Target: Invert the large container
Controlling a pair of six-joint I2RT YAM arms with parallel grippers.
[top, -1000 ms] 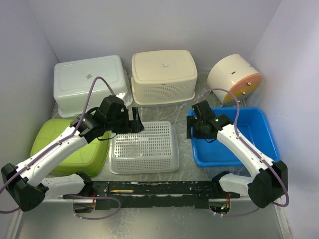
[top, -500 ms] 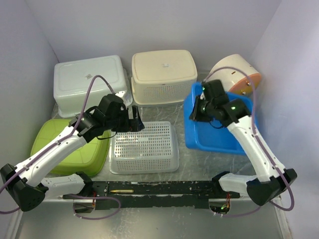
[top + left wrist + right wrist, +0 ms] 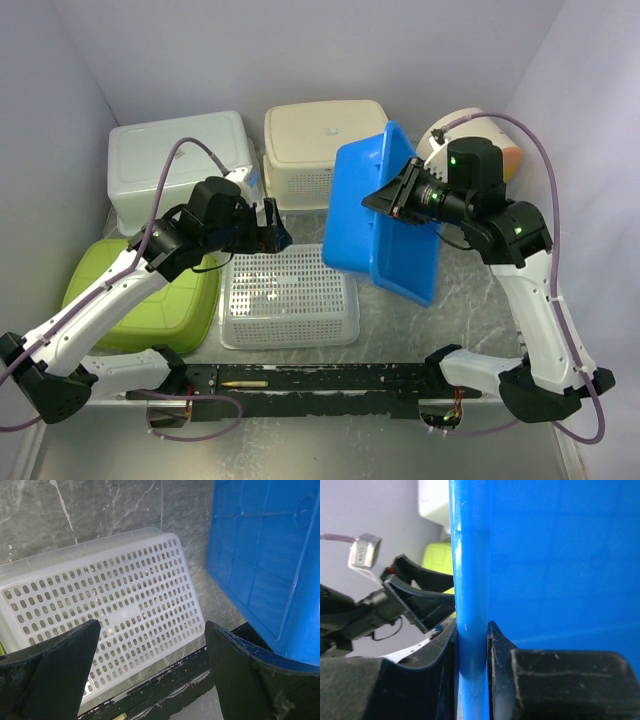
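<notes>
Grey marbled table [image 3: 470,300], smooth, faint white veining. Rectangular blue tub [image 3: 375,225], smooth plastic with a moulded grid on the underside, raised and tipped up on edge at centre right, underside facing left, in front of the cream basket [image 3: 328,145]; contact of lower edge with table not clear. Pinched on one wall by right gripper [image 3: 395,200], black fingers pressed flat against the plastic, one on each side. Rounded white tub [image 3: 175,160], bottom up, back left. Cream basket slotted on the sides, bottom up, back centre, right end hidden by blue tub. Glossy green tub [image 3: 140,300] at left, partly under left arm. Translucent mesh basket [image 3: 290,295], rows of oval holes, bottom up, centre. Cream drum [image 3: 497,150] with orange face, back right, mostly hidden. Left gripper [image 3: 275,228] spread wide, holding nothing, above far edge of mesh basket, near blue tub.
</notes>
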